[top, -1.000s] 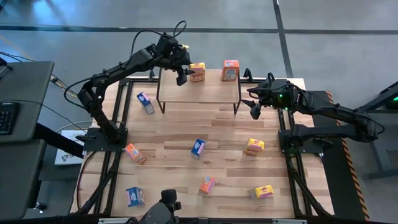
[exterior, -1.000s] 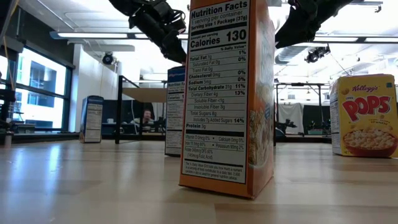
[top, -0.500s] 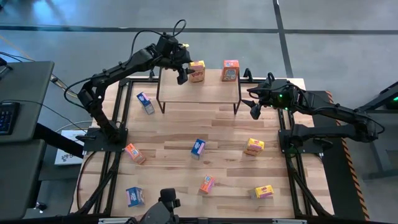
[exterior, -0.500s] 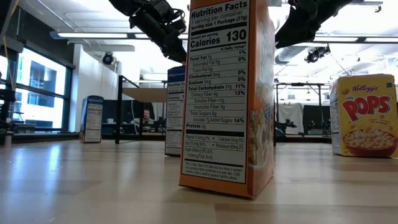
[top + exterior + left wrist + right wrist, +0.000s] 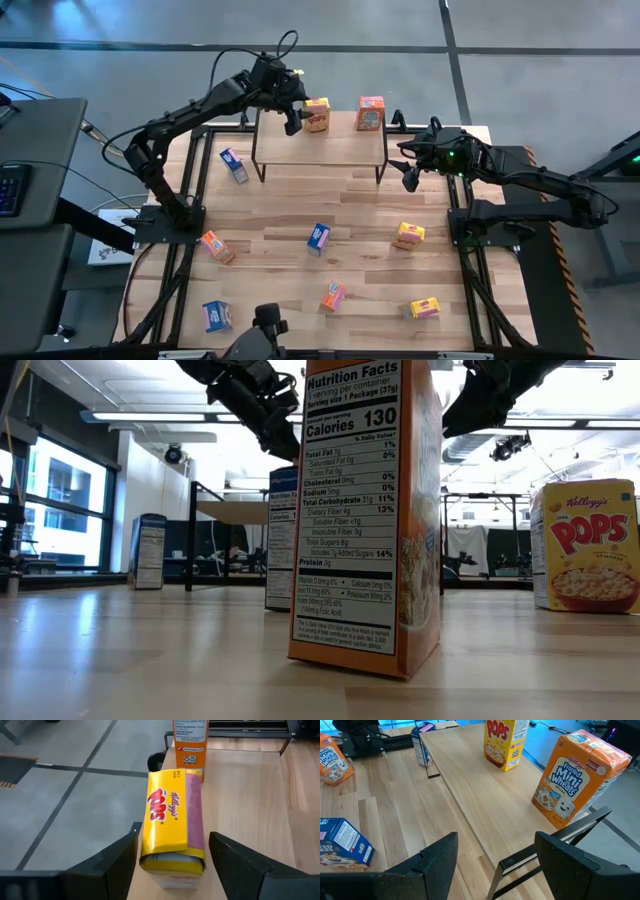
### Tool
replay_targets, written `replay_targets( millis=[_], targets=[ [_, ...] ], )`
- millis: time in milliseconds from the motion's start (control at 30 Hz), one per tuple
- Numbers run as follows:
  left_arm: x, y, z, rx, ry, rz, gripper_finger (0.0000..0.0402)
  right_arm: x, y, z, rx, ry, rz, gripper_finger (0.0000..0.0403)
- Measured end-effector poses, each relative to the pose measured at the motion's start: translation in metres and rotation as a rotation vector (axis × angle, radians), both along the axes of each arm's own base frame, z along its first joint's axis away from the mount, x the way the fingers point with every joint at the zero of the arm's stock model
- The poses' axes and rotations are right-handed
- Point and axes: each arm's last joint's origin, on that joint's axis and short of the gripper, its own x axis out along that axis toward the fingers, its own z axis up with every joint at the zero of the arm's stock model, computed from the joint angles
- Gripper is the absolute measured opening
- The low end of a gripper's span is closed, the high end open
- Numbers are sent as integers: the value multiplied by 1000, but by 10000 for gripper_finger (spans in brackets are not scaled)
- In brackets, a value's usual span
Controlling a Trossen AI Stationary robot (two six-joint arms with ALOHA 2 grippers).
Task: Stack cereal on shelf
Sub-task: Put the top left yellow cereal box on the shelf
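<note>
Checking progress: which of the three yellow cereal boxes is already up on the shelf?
The yellow cardboard Pops box near the left gripper stands on the wooden shelf; the other two yellow boxes sit on the table.

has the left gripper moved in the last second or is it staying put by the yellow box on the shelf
No. In the high view the left gripper sits at the same spot against the shelf, its open fingers either side of the yellow box.
</note>
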Motion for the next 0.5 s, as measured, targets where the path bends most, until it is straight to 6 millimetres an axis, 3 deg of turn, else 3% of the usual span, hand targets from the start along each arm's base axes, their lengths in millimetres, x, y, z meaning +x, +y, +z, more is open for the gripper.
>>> replay_targets(
  millis=[500],
  targets=[
    [-15, -10, 20, 24, -7, 114, 237, 0, 0, 0, 0, 0, 0, 257]
  ],
)
